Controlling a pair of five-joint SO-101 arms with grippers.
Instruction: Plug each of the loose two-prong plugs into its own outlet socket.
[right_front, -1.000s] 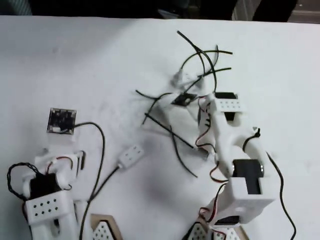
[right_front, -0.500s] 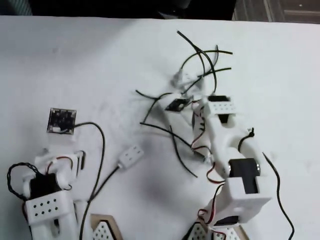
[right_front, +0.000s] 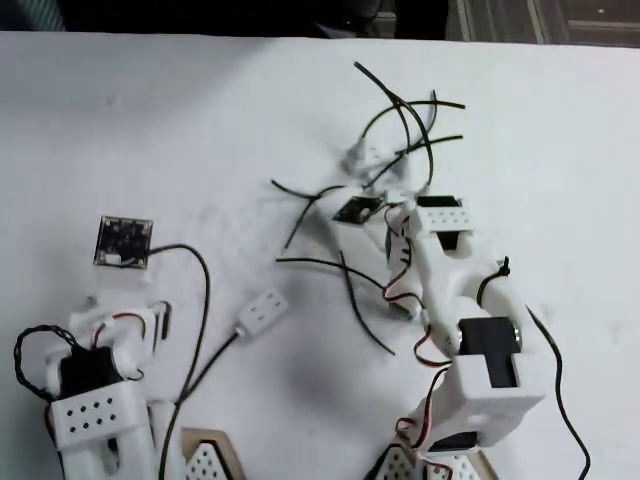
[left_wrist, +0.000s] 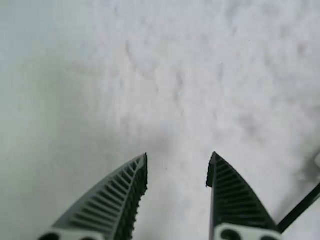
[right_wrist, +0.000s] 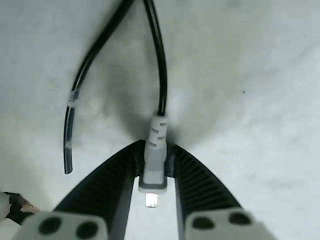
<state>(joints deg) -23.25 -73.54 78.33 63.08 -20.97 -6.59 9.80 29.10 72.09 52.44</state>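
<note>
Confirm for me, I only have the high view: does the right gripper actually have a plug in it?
Observer: Yes. The right wrist view shows the right gripper shut on a white plug, held by its body.
Operator: Which way does the plug point?
Observer: Its black cable runs out ahead of the fingertips. A metal prong shows farther back between the fingers, toward the wrist.
Operator: And the other arm?
Observer: The left gripper is open, with nothing between its fingers, above bare table.
</note>
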